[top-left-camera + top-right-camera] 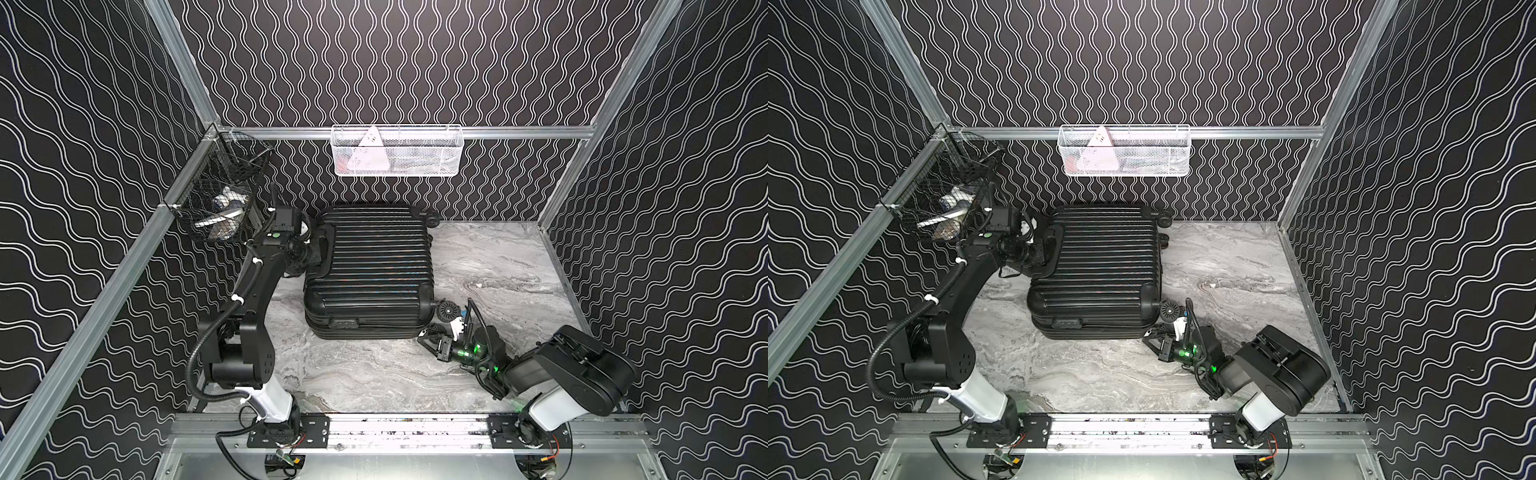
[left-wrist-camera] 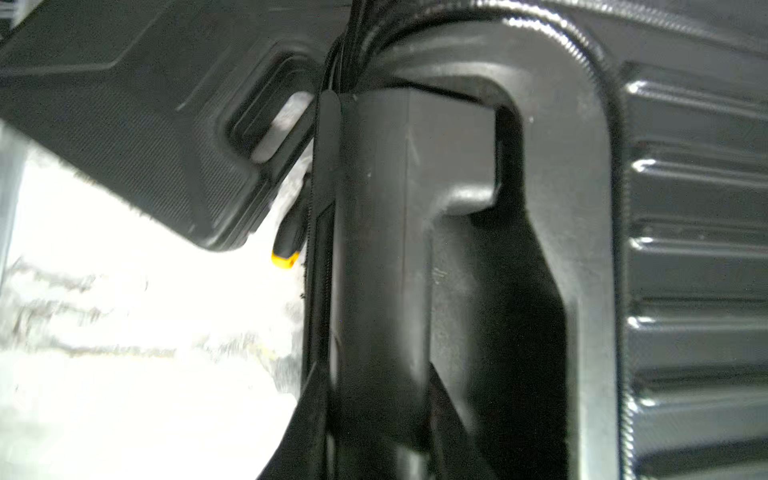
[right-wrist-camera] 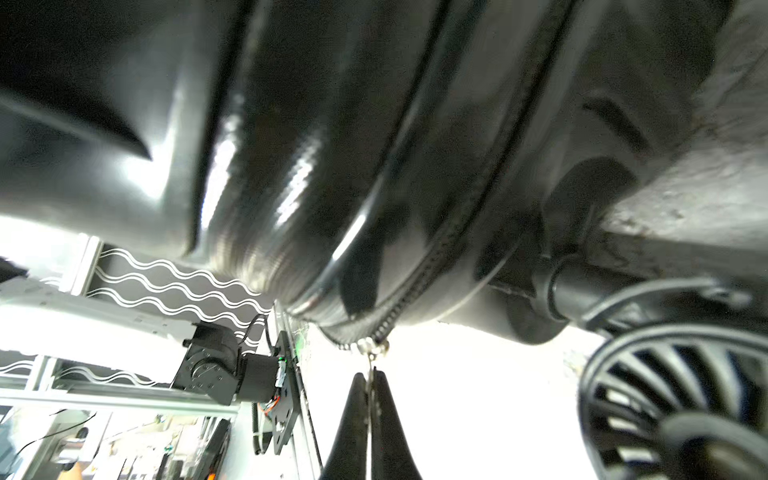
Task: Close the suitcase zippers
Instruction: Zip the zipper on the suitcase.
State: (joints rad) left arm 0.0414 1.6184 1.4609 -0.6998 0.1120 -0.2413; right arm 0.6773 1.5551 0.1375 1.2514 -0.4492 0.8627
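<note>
- While the suitcase (image 1: 370, 266) lies flat, ribbed shell up, mid-frame on the bench (image 1: 478, 266) in both top views, each arm works one end of it.
- Right jaws: clenched on the thin metal zipper pull (image 3: 370, 363), bottom centre of the right wrist view. The fingertips (image 3: 353, 399) meet with only the tab between them. Reads as a pinch so the slider can be dragged along the track.
- The zippers (image 3: 415, 286): the track runs down the seam from the upper right of that view to the slider, at the corner near the wheel (image 3: 665, 395).
- Left jaws: at the case's left edge in a top view, clamped round a black bar. Likely the top handle (image 1: 328, 241); the left wrist view is too close to be sure.
- Judgement: that's an anchor, so the case doesn't slide or spin when the right arm pulls.
- Next pull should stay in line with the seam. Risk: the tab slips out at the corner bend.
- Left wrist view, upper left: a flat black plastic case (image 2: 124, 124) and a yellow-tipped tool (image 2: 286, 245) beside the suitcase, not involved.
- Writing: no brand, label or text legible anywhere.
</note>
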